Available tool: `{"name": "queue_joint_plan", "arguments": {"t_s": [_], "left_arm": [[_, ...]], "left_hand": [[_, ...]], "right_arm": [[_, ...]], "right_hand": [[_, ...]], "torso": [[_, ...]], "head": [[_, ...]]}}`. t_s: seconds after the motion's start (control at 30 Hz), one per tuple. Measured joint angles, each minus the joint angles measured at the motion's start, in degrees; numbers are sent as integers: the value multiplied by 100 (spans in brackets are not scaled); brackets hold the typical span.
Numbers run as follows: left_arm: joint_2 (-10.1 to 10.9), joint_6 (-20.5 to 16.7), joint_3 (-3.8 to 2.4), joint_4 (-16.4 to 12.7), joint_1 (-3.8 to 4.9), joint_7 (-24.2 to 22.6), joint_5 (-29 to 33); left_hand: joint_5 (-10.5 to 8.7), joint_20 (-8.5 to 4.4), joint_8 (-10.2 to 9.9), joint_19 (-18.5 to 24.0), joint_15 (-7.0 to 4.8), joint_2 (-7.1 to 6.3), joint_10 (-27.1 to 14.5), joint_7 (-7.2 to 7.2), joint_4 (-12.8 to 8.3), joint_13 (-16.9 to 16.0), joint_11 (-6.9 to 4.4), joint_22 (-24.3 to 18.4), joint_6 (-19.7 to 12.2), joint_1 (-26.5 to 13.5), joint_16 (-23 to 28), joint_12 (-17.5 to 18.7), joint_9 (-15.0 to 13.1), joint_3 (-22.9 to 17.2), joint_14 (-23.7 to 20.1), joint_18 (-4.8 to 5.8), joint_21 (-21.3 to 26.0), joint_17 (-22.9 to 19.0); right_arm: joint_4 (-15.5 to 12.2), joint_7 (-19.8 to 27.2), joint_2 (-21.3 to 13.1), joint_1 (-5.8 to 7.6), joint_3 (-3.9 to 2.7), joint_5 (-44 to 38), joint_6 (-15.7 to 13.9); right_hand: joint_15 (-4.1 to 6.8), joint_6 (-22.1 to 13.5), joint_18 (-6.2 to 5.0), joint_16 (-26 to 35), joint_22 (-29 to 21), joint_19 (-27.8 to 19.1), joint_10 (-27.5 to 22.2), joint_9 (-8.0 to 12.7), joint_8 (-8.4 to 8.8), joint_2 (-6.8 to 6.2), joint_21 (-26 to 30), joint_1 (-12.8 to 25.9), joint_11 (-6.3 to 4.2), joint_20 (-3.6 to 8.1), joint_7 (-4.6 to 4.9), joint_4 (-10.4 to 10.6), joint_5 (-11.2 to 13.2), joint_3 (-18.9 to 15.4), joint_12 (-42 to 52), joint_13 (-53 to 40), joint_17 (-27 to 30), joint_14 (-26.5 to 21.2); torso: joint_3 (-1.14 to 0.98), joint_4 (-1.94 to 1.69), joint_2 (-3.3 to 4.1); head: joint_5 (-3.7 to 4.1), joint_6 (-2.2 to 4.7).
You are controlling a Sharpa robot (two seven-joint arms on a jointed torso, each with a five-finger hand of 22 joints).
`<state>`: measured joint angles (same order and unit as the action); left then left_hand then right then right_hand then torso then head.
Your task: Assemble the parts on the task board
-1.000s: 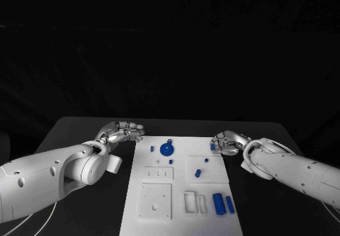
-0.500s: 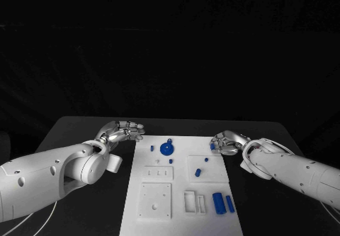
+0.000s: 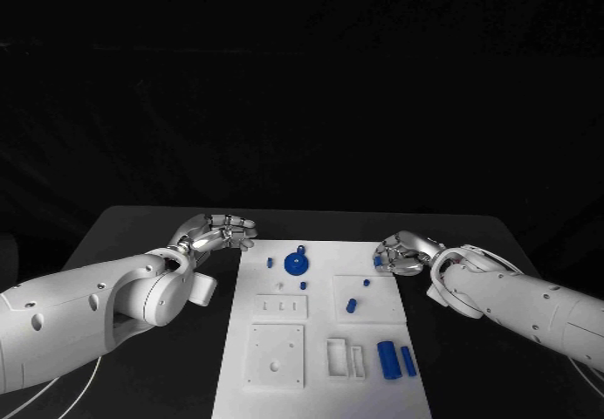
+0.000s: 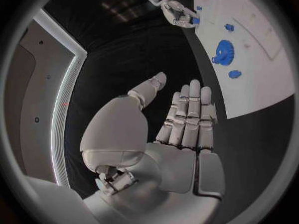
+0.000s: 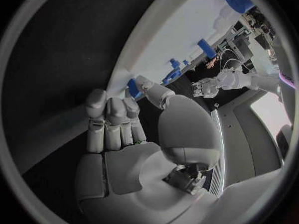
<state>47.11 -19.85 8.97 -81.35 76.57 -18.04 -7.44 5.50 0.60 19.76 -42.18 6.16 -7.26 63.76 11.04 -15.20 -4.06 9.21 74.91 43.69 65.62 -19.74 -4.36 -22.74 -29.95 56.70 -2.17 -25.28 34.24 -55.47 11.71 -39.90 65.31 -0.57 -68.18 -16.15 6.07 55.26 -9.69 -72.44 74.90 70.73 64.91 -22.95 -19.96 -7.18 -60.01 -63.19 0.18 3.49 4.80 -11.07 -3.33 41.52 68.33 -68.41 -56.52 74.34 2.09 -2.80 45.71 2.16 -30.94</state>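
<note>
The white task board (image 3: 321, 349) lies in the middle of the black table. A blue gear (image 3: 297, 264) and several small blue parts stand on its far half; two longer blue pieces (image 3: 396, 360) lie near its right front. My right hand (image 3: 405, 253) is at the board's far right corner, where thumb and forefinger pinch a small blue part (image 3: 378, 259), also seen as a blue part (image 5: 132, 87) between those fingertips. My left hand (image 3: 216, 232) hovers off the board's far left corner, fingers straight (image 4: 187, 119) and holding nothing.
White raised blocks with holes and slots (image 3: 277, 356) sit on the board's near half. Bare black table (image 3: 151, 227) runs along both sides of the board. From the left wrist, the gear (image 4: 223, 51) and my right hand (image 4: 177, 12) show across the board.
</note>
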Motion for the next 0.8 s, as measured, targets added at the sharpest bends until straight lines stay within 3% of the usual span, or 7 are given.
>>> {"name": "queue_joint_plan", "arguments": {"t_s": [0.27, 0.47, 0.6, 0.8], "left_arm": [[2, 2, 0, -3, 0, 2, 0], [2, 27, 0, -7, 0, 39, -22], [0, 93, 0, -8, 0, 121, -84], [-72, 268, -2, 37, 1, 401, -210]], "left_hand": [[0, 0, 0, 0, 0, 0, -20, 0, 0, 0, -20, 0, 0, 0, 0, 19, 0, 0, 0, 0, 0, -1], [0, 0, 0, 0, 0, 9, -13, 0, 0, -2, -27, 0, 0, -9, 0, 19, 0, 0, 0, 0, -2, 11], [0, -14, 92, -15, -66, 91, 355, -54, 109, -85, -173, 4, 141, -204, -93, -168, -27, 99, 190, 5, -76, 93], [-68, -241, 217, -302, -333, 115, 1046, -201, 336, -298, -503, 4, 472, -518, -552, -512, -74, 257, 647, -55, -332, 336]], "right_arm": [[-29, -23, -4, -9, 5, -14, -81], [-268, -120, -74, -12, 7, -29, -183], [-564, -294, -154, 115, 14, -128, -212], [-1065, -793, -178, 442, -10, -499, -242]], "right_hand": [[26, 69, -47, 0, 0, 21, 1, 1, -18, 18, -24, 4, -40, 19, -68, -15, 1, 47, 0, -16, -14, 25], [38, 72, -50, 0, 4, 21, 33, 1, -18, 32, -24, -11, -72, 19, -71, -24, 1, 89, 38, -39, -19, 14], [71, 93, -60, 0, 4, 60, 62, 1, -18, 31, -42, -11, -102, 40, -91, -54, 1, 119, 68, -67, -33, 31], [76, 107, -86, 0, 4, 92, 115, 2, -18, 30, -47, -10, -131, 71, -106, -63, -1, 142, 105, -96, -57, 36]], "torso": [[1, -1, -1], [0, 2, -2], [0, 12, -9], [0, 27, -36]], "head": [[5, -4], [8, 13], [11, 43], [16, 86]]}}
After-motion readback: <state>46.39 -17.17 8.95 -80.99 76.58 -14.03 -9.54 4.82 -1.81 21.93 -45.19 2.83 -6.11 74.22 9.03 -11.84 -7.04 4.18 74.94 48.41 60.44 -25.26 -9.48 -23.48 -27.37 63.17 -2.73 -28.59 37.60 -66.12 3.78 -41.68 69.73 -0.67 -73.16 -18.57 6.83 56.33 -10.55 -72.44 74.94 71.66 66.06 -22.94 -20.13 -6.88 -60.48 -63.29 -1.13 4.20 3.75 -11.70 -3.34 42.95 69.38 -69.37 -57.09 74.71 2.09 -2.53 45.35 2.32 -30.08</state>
